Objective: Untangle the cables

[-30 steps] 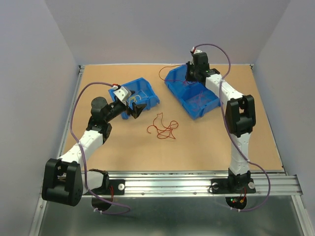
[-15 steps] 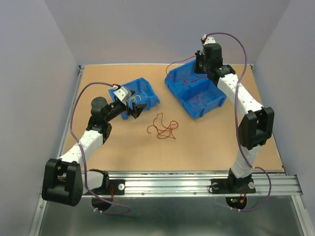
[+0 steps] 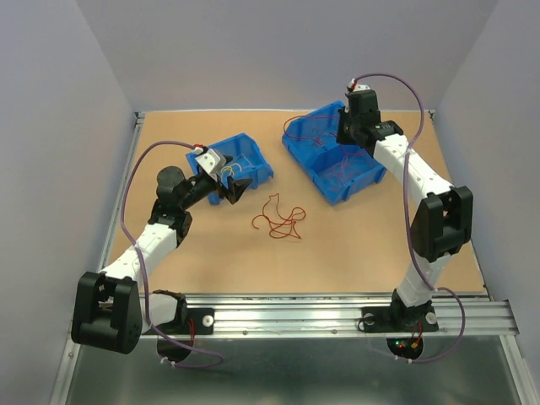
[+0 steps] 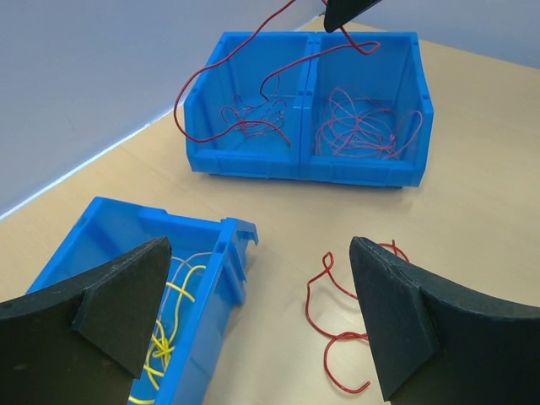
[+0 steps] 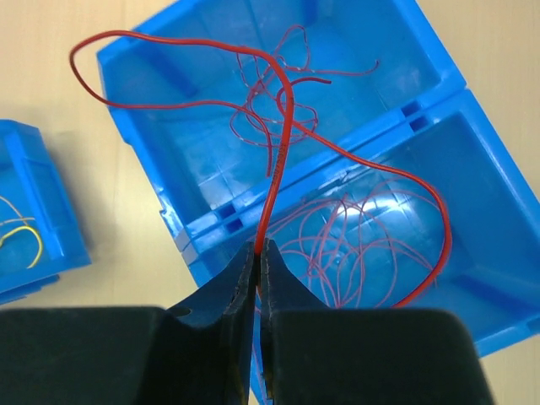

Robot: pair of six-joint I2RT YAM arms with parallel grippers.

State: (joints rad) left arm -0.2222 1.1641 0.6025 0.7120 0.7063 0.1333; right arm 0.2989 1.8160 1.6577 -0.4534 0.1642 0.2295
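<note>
The right gripper (image 5: 260, 251) is pinched tight on a red cable (image 5: 283, 110), lifted above the two-part blue bin (image 5: 405, 114) at far right. The cable loops down into the farther compartment, and thin red cables (image 5: 354, 253) lie in both. The left gripper (image 4: 260, 251) hangs wide with nothing in it, beside a small blue bin (image 4: 101, 224) of yellow cables (image 4: 173, 304). Loose red cables (image 3: 278, 218) lie mid-table (image 3: 363, 245).

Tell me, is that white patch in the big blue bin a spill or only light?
Glare. Right wrist view: light bounces off the floor of the double blue bin, paling the red wires there. Left wrist view: the same bin looks crisp, no white patch. Top view: even light, soft shadows; the loose red wire on the table looks hair-thin.
</note>
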